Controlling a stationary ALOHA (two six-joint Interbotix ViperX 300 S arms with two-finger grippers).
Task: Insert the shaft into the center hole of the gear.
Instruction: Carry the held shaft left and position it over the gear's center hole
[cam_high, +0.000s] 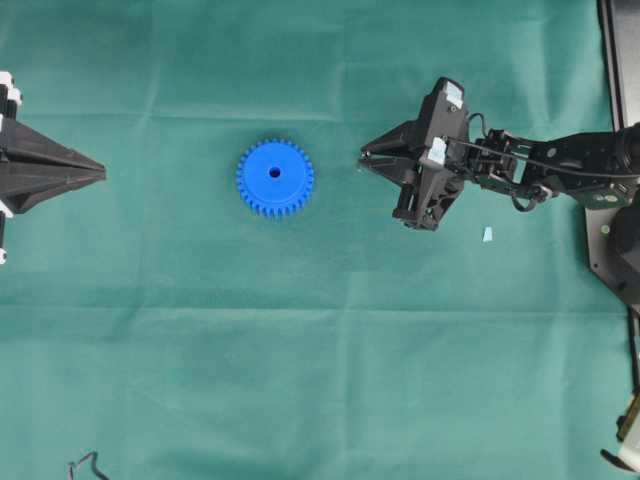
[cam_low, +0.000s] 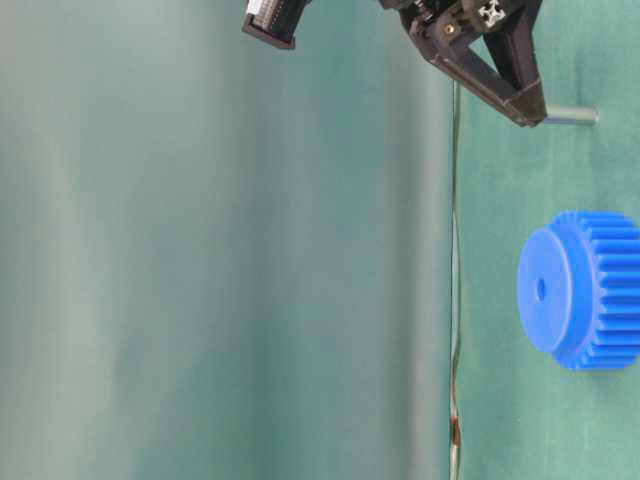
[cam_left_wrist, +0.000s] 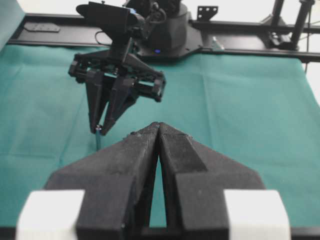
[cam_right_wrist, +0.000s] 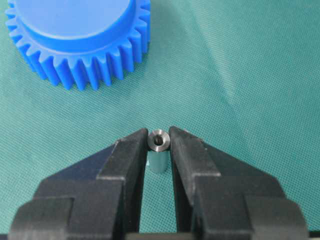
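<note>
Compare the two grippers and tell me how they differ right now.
The right gripper is clamped on the shaft, near the gear; the left gripper is shut on nothing. The right gripper sits close to the gear, while the left gripper waits at the cloth's far edge. Both are black with tapered fingers.

Overhead cam looks straight down, table-level one's rolled sideways, right wrist cam sits low, close-up, left one high and wide; all but the left wrist catch the gear (cam_high: 275, 178).
</note>
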